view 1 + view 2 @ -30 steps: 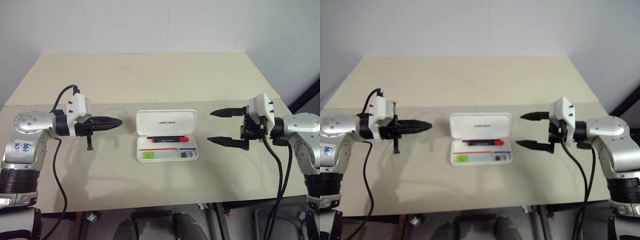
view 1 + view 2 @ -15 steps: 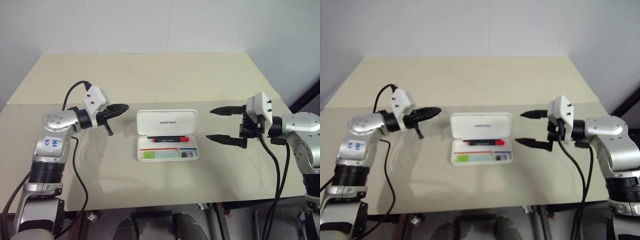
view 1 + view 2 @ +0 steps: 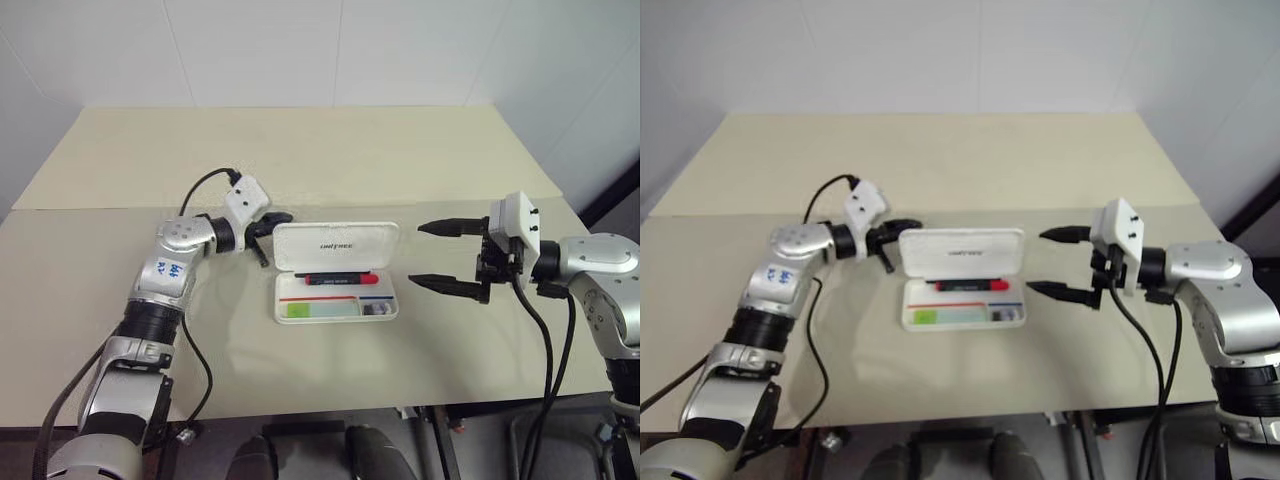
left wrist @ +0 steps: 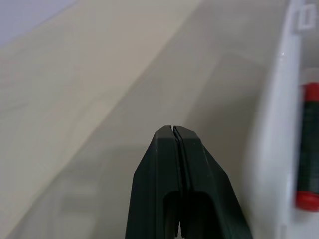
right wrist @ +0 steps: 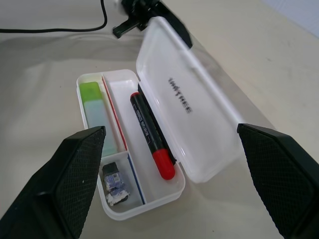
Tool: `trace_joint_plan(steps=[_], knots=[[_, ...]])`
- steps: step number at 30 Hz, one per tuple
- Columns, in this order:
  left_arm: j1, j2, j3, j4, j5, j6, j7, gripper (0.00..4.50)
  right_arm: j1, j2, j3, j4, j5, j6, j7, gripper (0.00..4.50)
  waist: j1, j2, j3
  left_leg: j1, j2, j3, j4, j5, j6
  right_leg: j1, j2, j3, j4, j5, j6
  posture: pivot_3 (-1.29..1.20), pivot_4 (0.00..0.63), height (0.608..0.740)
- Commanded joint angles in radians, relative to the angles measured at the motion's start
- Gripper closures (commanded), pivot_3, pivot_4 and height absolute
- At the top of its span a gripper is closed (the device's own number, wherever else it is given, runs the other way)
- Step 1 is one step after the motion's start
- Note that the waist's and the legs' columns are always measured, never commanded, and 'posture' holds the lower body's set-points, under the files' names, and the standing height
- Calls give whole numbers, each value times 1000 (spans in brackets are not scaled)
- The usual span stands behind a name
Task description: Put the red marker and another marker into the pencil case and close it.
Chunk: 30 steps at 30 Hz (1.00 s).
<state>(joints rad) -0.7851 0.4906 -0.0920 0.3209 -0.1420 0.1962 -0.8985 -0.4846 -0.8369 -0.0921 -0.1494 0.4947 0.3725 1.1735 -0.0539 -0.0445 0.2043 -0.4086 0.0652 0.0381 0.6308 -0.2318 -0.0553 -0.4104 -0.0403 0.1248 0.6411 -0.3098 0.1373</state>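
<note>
Right wrist view shows the open pencil case (image 5: pixel 164 104) holding the red marker (image 5: pixel 149 134), the green highlighter (image 5: pixel 94 107) and a small dark item (image 5: pixel 115 179); its lid reads "UNITREE". The case lies mid-way on the beige table (image 3: pixel 300 150) before white walls. Left gripper (image 3: pixel 280 218), pinched empty, sits just beside the lid's corner; right gripper (image 3: pixel 440 255) gapes wide, empty.

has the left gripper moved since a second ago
Yes. The left gripper, shut, has swung in toward the pencil case: earlier a clear gap of table separated them, and now its tip sits at the open lid's left edge.
</note>
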Motion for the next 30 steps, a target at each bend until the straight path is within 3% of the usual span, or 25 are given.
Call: trace_joint_plan(steps=[1,4,10,22,30], knots=[[38,22,10,-126,-79,-34,-120,4470,10,-7,-44,-32,22,-1,-13,0,1,0,0,0,0,0,0,0,0,0,0,0,0,0,0,0,150,740],[96,56,7,-197,-121,-42,-218,4470,20,-4,-41,-37,24,-2,-20,0,-2,0,0,1,0,0,-1,0,0,0,0,0,0,0,0,0,150,740],[168,165,-113,-261,-15,-52,-316,4470,12,15,-27,-31,23,-6,-34,0,-2,0,0,2,0,0,0,0,0,1,0,1,0,0,0,0,150,740],[259,111,-204,-399,67,145,-170,4470,64,29,-44,-80,39,3,-76,0,1,0,0,2,0,0,0,0,0,2,0,2,0,0,0,0,150,740],[235,85,-135,-408,-12,97,-174,4470,76,29,-44,-74,48,-2,-88,0,-2,0,0,2,0,0,1,1,1,3,0,2,0,0,0,0,150,740]])
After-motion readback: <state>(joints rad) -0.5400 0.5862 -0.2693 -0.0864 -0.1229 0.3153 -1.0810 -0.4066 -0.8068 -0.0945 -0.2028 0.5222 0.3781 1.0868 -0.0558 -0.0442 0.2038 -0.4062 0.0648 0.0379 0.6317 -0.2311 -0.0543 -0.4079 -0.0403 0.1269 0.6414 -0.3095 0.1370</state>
